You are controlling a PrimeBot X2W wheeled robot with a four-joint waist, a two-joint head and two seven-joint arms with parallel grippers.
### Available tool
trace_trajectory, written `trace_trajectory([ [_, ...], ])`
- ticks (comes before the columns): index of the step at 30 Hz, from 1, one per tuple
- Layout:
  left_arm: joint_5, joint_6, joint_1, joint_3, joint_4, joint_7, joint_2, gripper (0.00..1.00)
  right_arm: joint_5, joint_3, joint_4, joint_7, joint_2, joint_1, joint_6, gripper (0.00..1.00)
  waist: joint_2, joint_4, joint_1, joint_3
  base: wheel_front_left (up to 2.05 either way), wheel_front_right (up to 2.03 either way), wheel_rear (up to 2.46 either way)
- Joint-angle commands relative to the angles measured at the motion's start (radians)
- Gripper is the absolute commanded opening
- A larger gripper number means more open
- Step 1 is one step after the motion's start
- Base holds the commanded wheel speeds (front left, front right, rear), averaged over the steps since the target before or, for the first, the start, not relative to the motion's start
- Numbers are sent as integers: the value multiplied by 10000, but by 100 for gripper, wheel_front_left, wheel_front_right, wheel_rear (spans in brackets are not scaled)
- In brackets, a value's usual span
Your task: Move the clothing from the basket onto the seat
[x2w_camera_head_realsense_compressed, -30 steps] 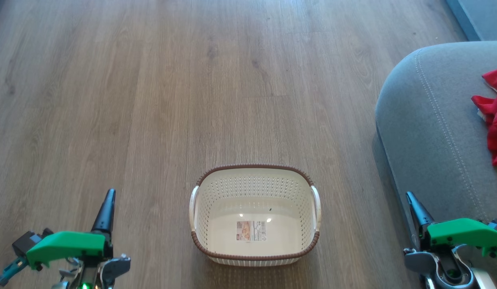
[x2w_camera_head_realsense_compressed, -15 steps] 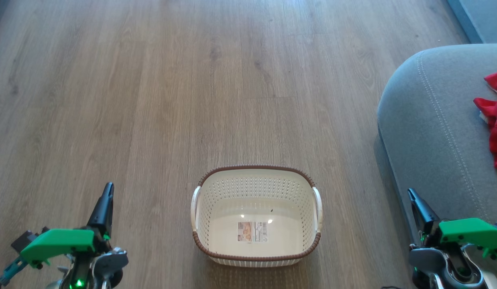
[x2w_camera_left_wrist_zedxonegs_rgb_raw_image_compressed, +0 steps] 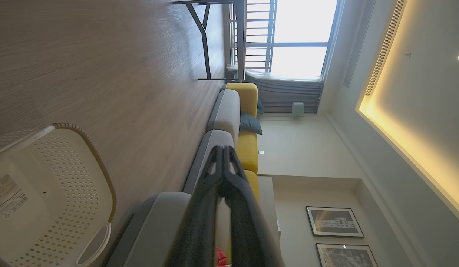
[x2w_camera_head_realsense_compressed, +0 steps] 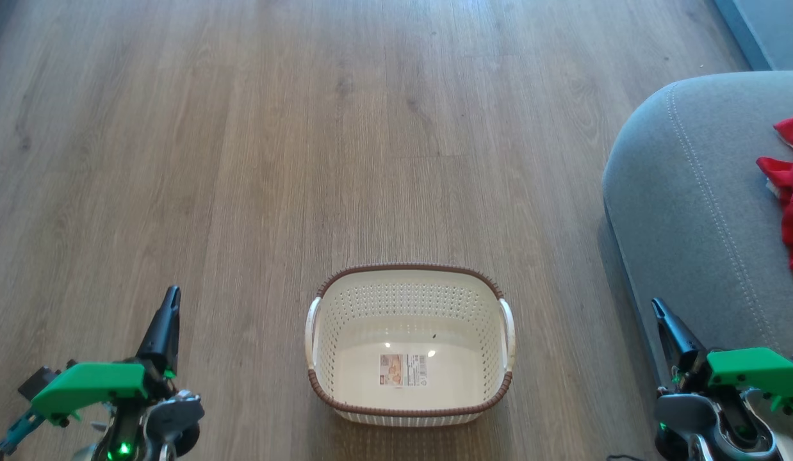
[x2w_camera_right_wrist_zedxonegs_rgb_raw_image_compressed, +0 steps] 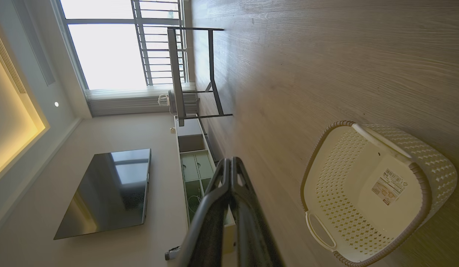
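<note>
Our left gripper [x2w_camera_head_realsense_compressed: 171,293] has its jaws pressed together with nothing between them, and its dark fingers point toward the far side above the floor [x2w_camera_head_realsense_compressed: 243,160] at the near left. Our right gripper [x2w_camera_head_realsense_compressed: 656,303] is closed the same way and carries nothing. It sits at the near right, close by the near left edge of the seat [x2w_camera_head_realsense_compressed: 691,211].

Between the two grippers, well apart from each, the basket [x2w_camera_head_realsense_compressed: 406,301] stands upright on the wooden floor. We see straight down to its bottom, where a label sticker [x2w_camera_head_realsense_compressed: 403,369] lies. A brown rim runs all round it and a white handle shows on each side.

The seat is a grey cushion with a rounded corner and lines of stitching. It lies to the right of the basket, with a strip of floor between them. The clothing [x2w_camera_head_realsense_compressed: 790,192] lies on top of the seat toward its right side, a bunch of red cloth with a bit of white trim, cut off by the edge of the head view. In the left wrist view we catch a sliver of red low down beside our closed fingers, with the grey seat behind them
</note>
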Motion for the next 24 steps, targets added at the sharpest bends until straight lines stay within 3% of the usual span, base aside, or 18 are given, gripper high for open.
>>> trace_trajectory([
  [1,-39,-67,-561,365,-349,75,37,0,35,149,-377,46,-62,-509,71,0,0,-1,-1,0,0,0,0],
  [24,-40,-67,-561,364,-350,74,37,0,-11,93,-374,90,-23,-514,71,0,0,-1,-1,0,0,0,0],
])
